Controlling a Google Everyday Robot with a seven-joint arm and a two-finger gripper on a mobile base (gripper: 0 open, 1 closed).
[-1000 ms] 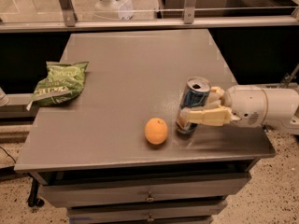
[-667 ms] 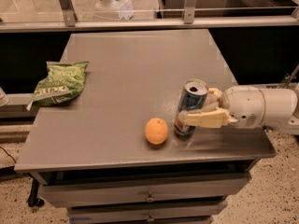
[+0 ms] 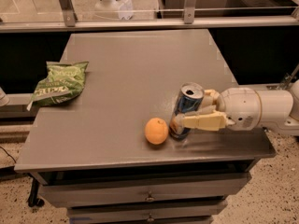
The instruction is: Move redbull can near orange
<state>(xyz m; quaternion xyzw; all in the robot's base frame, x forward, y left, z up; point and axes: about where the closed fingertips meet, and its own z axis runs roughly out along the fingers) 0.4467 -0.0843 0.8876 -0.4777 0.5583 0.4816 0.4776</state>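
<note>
Slim blue-and-silver redbull can [image 3: 188, 107], silver top, standing slightly tilted, gripper [image 3: 188, 118] from 3 o'clock opening at its sides, small round orange [image 3: 156, 130] resting just beside it at 8 o'clock, apparently not touching.

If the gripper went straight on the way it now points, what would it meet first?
Most likely the orange. The gripper, opening at the redbull can near the table's front edge, points left in the picture; the orange lies just left of the can, though depth is uncertain.
</note>
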